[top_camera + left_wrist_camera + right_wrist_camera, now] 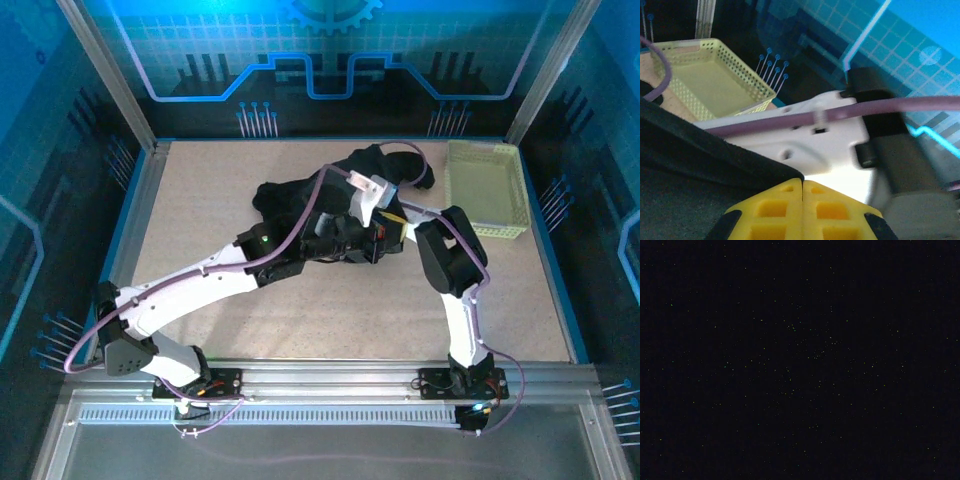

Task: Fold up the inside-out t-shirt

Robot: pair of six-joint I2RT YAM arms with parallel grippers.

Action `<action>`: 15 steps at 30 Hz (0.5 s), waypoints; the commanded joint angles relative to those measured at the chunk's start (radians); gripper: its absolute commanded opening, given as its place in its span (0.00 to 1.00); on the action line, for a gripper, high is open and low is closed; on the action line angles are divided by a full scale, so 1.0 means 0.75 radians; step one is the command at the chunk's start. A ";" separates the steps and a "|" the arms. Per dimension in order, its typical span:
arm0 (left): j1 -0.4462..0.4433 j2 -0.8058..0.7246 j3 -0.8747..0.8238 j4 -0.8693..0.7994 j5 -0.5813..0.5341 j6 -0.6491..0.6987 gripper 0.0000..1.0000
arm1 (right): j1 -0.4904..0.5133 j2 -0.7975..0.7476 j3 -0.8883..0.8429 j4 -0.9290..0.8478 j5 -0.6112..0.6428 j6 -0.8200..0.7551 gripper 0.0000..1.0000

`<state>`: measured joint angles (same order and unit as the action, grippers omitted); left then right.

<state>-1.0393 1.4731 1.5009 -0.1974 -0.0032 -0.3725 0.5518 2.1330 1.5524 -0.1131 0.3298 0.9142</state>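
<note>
Left wrist: left claw, yellow fingers pressed flat together along their whole length. The black shirt lies against their left side and meets the tips; whether any cloth is pinched between them cannot be told. Right arm, its white link crossing just ahead of the fingers, with a purple cable running along it. Basket, pale yellow-green with perforated walls, beyond at upper left.

Top external: shirt crumpled in a heap on the beige table, mid-width and toward the far edge, one lobe reaching just beside the basket at far right. Right arm stretched from the near-left base to the heap's near side. Left arm bent over from the near-right base, claw raised high over the heap's right side. Right claw sits down among the folds.

Right wrist: uniformly dark. How far the right claw is open cannot be told.
</note>
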 commanded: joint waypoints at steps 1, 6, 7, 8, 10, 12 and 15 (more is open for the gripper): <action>-0.037 -0.012 0.068 0.151 0.099 -0.053 0.00 | 0.017 0.065 0.096 -0.152 0.000 0.026 0.84; -0.044 -0.048 0.073 0.197 0.099 -0.067 0.00 | 0.025 0.108 0.149 -0.301 0.043 0.068 0.94; -0.044 -0.060 0.069 0.212 0.101 -0.074 0.00 | 0.025 0.118 0.156 -0.318 0.045 0.072 0.94; -0.043 -0.071 0.069 0.226 0.108 -0.079 0.00 | 0.025 0.130 0.166 -0.335 0.047 0.073 0.94; -0.050 -0.085 0.074 0.236 0.125 -0.092 0.00 | 0.024 0.156 0.206 -0.394 0.059 0.084 0.95; -0.062 -0.096 0.089 0.231 0.147 -0.103 0.00 | 0.025 0.189 0.277 -0.473 0.074 0.088 0.95; -0.091 -0.117 0.099 0.215 0.126 -0.076 0.00 | 0.027 0.251 0.429 -0.651 0.105 0.101 0.95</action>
<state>-1.0397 1.4651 1.5032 -0.1692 -0.0357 -0.4206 0.5629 2.2467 1.7874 -0.4370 0.3790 0.9691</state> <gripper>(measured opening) 0.052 0.950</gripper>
